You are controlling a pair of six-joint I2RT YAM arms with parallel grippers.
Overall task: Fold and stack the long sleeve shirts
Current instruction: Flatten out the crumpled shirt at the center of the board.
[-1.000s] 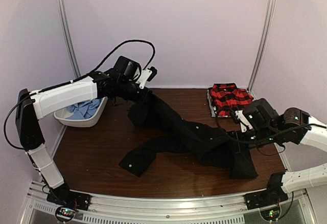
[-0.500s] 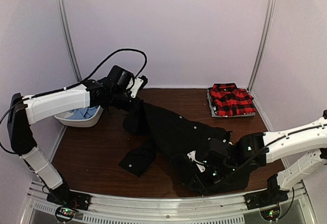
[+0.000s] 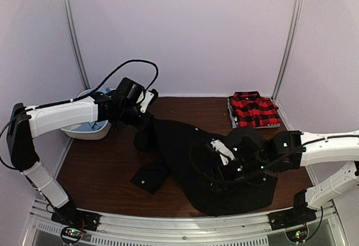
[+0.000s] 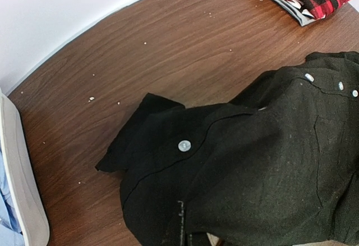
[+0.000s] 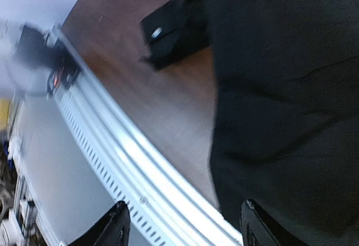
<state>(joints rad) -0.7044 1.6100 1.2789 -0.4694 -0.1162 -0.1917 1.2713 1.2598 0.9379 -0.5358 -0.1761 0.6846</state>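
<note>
Brown wood-grain worktop [image 3: 101, 167], enclosed by pale walls [image 3: 185, 32] w/ metal uprights at rear corners.

**Surroundings**
- White basin [image 4: 22, 190] at rear left, light blue shirt [image 4: 4, 223] inside.
- Plaid shirt [image 3: 253, 110], red/black, folded, at rear right corner, on top of grey folded cloth.
- Black shirt [image 3: 179, 145] spread rumpled across centre, white buttons showing. Sleeve cuff [image 3: 148, 178] trailing toward near left.
- Left arm reaching over basin. Right arm reaching in from right side, above black shirt.

**End effectors**
- Left end effector [image 3: 146, 112]: pressed together, pinching rear-left part of black shirt. Cloth bunched and raised at that point. Fingertips visible in wrist view.
- Right end effector [image 5: 185, 229]: fingers [image 5: 115, 229] spread wide, nothing between them. Positioned over near-right part of black shirt, aimed toward front rail [image 3: 185, 226]. Contact w/ cloth: cannot tell.

**Edges / clearance**
- Near hem of black shirt close to front edge, beside rail.
- Bare worktop at rear centre, between black shirt and plaid shirt.
- Bare worktop at near left, around sleeve cuff.
</note>
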